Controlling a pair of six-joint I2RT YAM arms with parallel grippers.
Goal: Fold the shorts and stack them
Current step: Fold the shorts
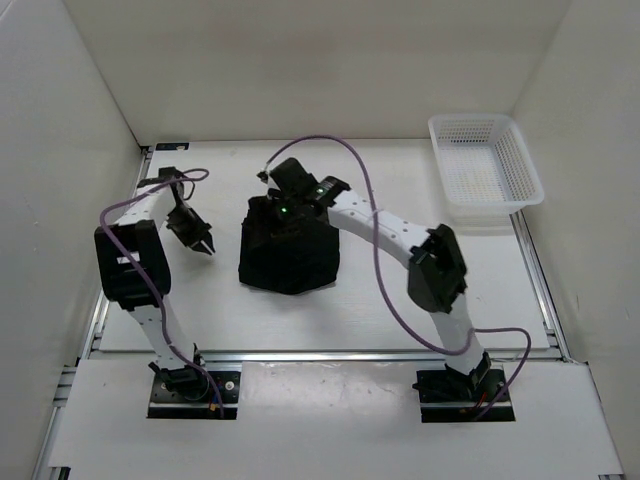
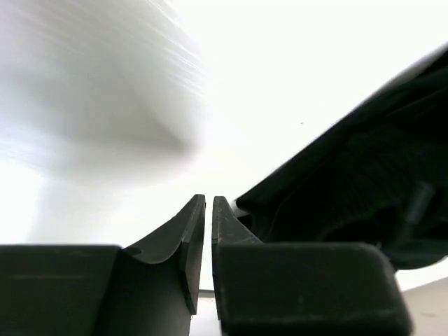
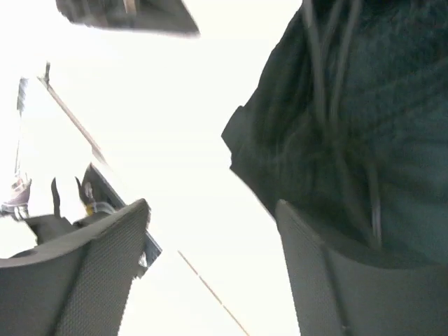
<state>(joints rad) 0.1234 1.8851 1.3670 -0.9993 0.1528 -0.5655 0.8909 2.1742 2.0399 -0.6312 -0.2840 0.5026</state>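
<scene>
The shorts lie bundled at the middle of the worktop, the right gripper, jaws released, seemingly over their 12 o'clock edge, nearer than the left gripper, jaws almost clenched and empty, at 9 o'clock.

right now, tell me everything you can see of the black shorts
The shorts are plain black soft fabric, folded into a compact bundle on the white table near its middle. A thin dark drawstring trails across the cloth. The right gripper, jaws open, sits at the far edge, both fingers above the fabric; the left gripper is clear of it.
</scene>
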